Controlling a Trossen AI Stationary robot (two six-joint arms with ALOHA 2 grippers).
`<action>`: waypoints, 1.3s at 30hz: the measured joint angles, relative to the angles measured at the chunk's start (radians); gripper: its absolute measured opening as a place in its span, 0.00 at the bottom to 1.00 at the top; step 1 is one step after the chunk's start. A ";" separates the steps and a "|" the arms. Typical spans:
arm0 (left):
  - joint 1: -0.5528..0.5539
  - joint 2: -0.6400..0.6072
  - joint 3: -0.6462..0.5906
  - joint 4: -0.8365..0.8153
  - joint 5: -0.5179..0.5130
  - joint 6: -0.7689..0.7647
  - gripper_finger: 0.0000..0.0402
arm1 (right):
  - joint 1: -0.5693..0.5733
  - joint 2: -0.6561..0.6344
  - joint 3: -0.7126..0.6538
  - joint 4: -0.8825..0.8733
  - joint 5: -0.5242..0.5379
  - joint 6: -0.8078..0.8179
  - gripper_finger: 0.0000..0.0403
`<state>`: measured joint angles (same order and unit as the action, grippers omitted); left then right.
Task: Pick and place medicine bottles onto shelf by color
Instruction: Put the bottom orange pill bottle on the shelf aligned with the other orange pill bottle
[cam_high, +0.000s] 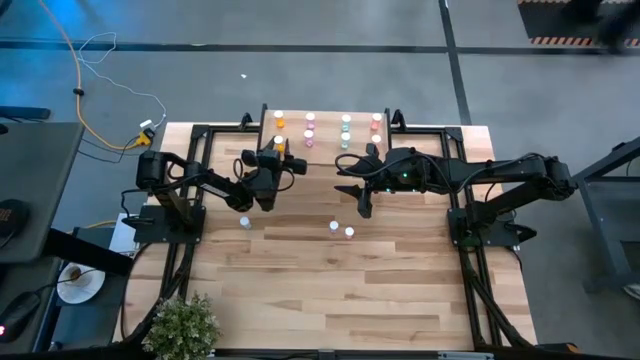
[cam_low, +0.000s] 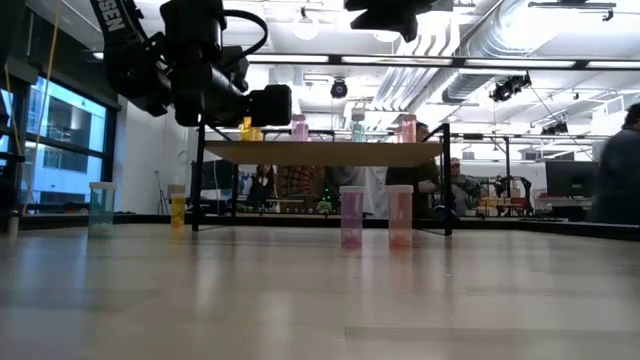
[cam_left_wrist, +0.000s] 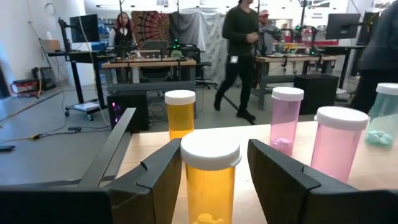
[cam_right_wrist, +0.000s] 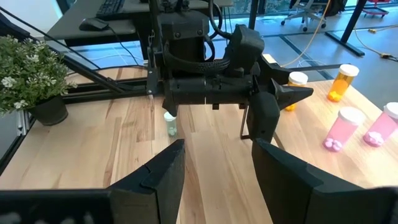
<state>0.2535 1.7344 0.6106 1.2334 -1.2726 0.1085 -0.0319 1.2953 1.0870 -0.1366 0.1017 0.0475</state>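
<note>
The left gripper (cam_left_wrist: 208, 168), jaws part open, straddles an orange white-capped medicine bottle (cam_left_wrist: 209, 177) at the left edge of the small light-wood shelf (cam_high: 325, 128). The right gripper (cam_right_wrist: 214, 165) hangs open and empty. Eight bottles are shelved; four remain on the tabletop (cam_high: 330, 290).

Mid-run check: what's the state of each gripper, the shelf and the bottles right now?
left gripper: at the shelf, around an orange bottle; grip unclear
right gripper: open, empty
shelf: holds upright bottles
loose bottles: upright on the table
</note>
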 joint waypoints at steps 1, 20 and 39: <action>0.000 0.000 0.000 -0.003 -0.004 0.000 0.43 | 0.000 0.000 0.000 -0.002 0.000 0.000 0.44; 0.002 0.000 0.000 -0.003 -0.019 0.000 0.43 | 0.000 0.000 0.000 -0.003 0.000 0.000 0.44; 0.002 0.000 0.000 -0.004 -0.019 0.001 0.43 | 0.000 0.000 0.000 -0.011 -0.008 0.000 0.44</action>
<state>0.2550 1.7344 0.6106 1.2297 -1.2912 0.1099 -0.0319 1.2953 1.0870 -0.1474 0.0937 0.0475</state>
